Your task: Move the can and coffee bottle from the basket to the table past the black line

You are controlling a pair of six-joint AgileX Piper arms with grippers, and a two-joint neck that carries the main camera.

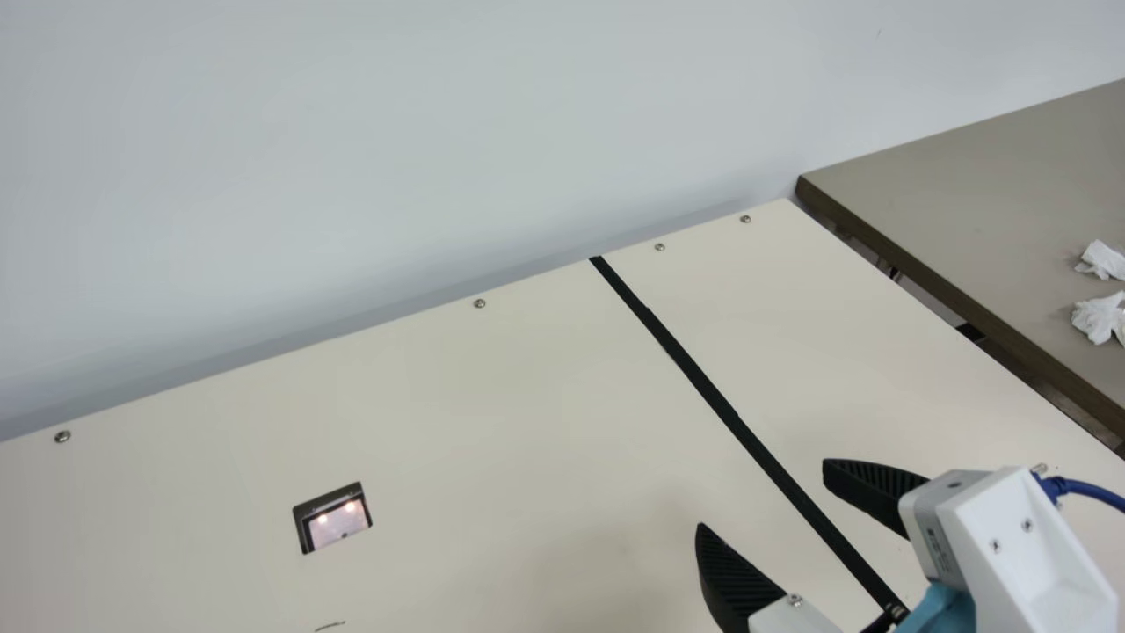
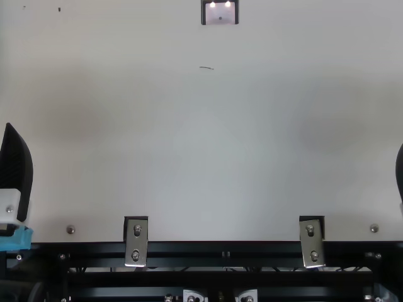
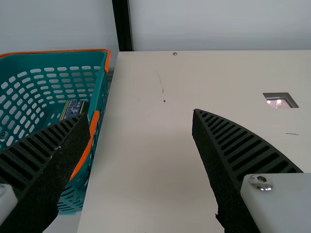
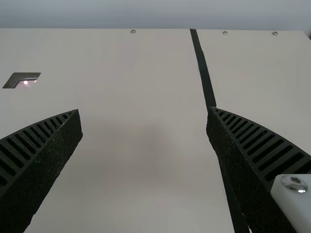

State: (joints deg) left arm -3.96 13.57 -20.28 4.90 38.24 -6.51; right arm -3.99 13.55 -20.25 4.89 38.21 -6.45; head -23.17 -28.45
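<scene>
In the main view my right gripper (image 1: 763, 494) is open above the table, one finger on each side of the black line (image 1: 738, 422). The right wrist view has the right gripper (image 4: 145, 112) with nothing between its fingers and the black line (image 4: 206, 82) behind one fingertip. At the top view's left edge is a finger of my left gripper (image 2: 14, 167). In the left wrist view the left gripper (image 3: 138, 114) stands open beside the teal basket (image 3: 100, 92) with orange trim. Inside the basket lies a dark, printed item (image 3: 74, 108), partly hidden; its kind I cannot tell.
A square cutout (image 1: 332, 519) is in the cream table (image 1: 492, 440). Beyond the table's right edge stands a brownish table (image 1: 967, 185) with crumpled white tissues (image 1: 1099, 318). A wall runs behind. Metal brackets (image 2: 136, 242) sit on the table's near edge.
</scene>
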